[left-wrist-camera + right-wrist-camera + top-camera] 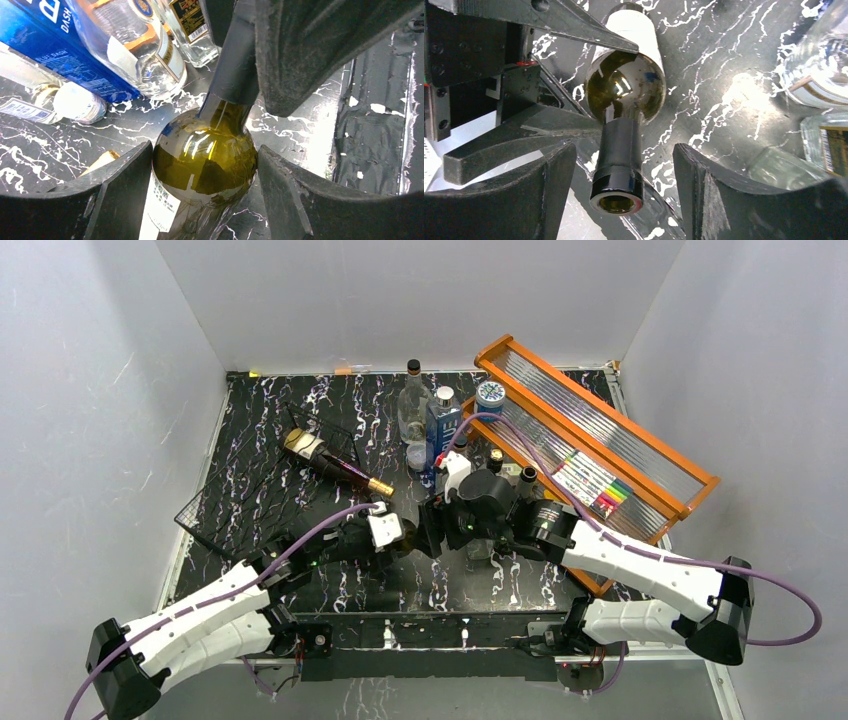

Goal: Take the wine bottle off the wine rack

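The left pincer [205,150] is clamped on the shoulder of an olive-green wine bottle [205,167] at the middle of the black marbled desk [270,400]. That puts the bottle well to the right of the black wire wine rack [225,505] on the desk's left side. The right pincer [624,150] has its fingers apart, one on each side of the bottle's black-capped neck without touching it. A dark wine bottle [330,462] with a gold top lies on the rack, while clear bottles [413,405] and a blue box [443,425] stand just beyond the arms.
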